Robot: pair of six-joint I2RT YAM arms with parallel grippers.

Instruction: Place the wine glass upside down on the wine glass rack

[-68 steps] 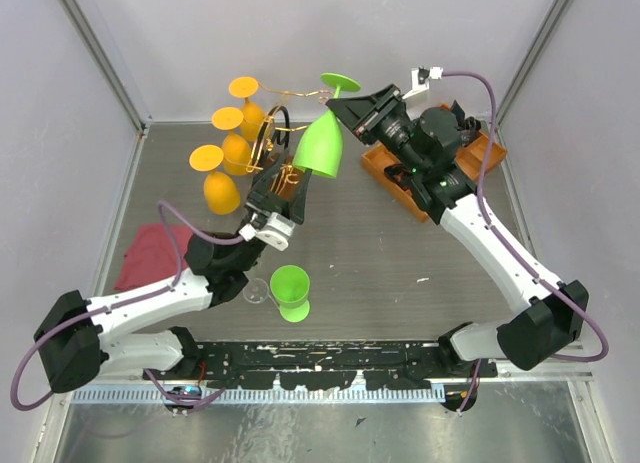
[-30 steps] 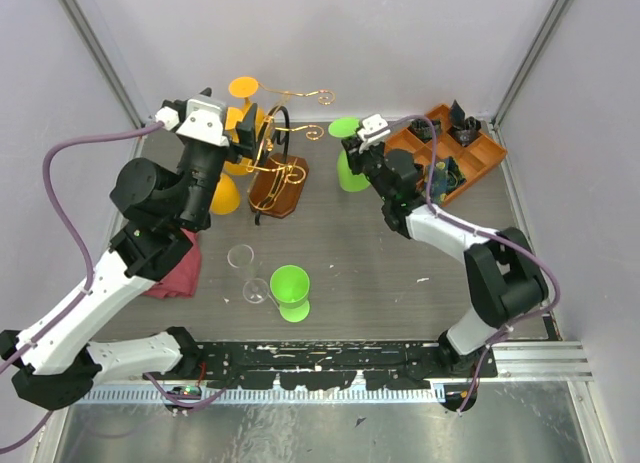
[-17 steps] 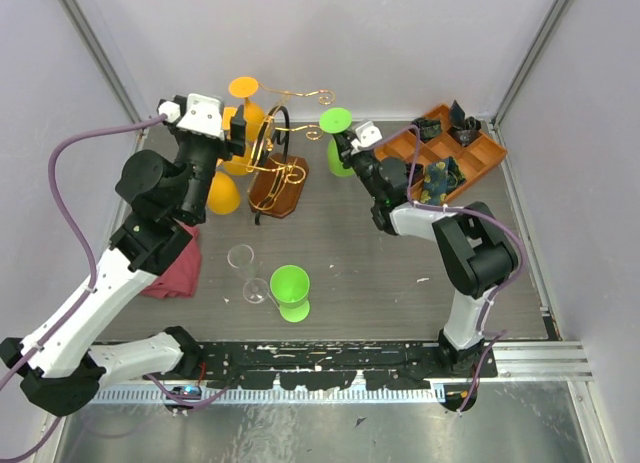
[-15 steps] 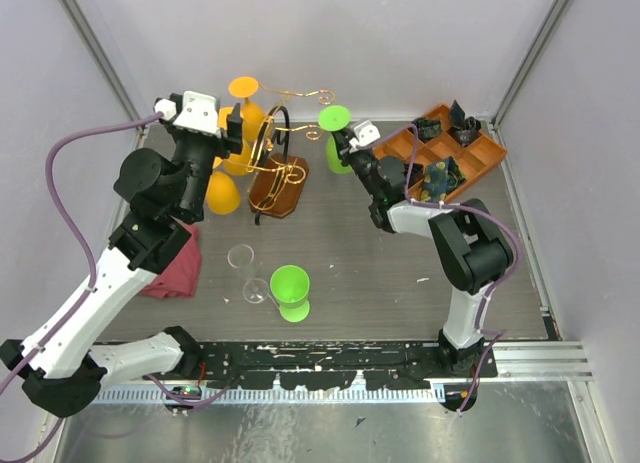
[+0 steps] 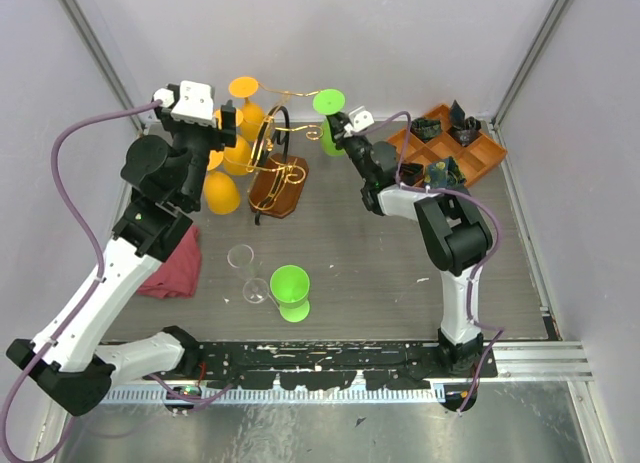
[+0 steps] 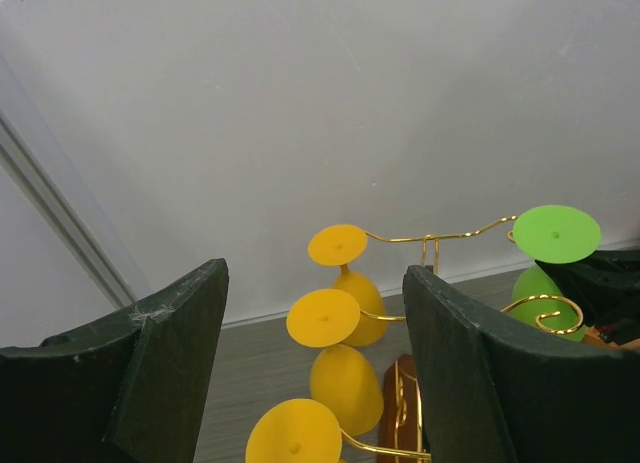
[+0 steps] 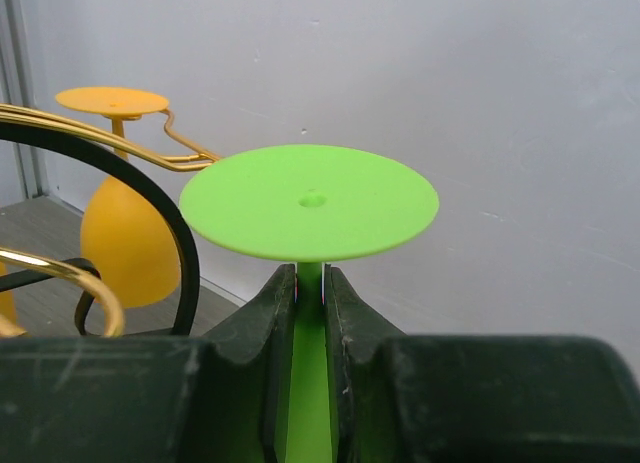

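1. The right gripper (image 7: 310, 283) is clenched on the stem of the green wine glass (image 7: 310, 201), which is upside down with its foot just above the fingertips.
2. The wine glass rack (image 7: 120, 138) stands just left of this claw, its gold arm reaching toward the glass's foot.
3. The left gripper (image 6: 315, 333) is released and holds nothing; orange glasses (image 6: 337, 245) hang on the rack ahead of and below it.

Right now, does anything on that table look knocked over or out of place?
Yes: a clear glass seems to lie on its side on the table, beside an upright green glass. A crumpled red cloth sits nearby.
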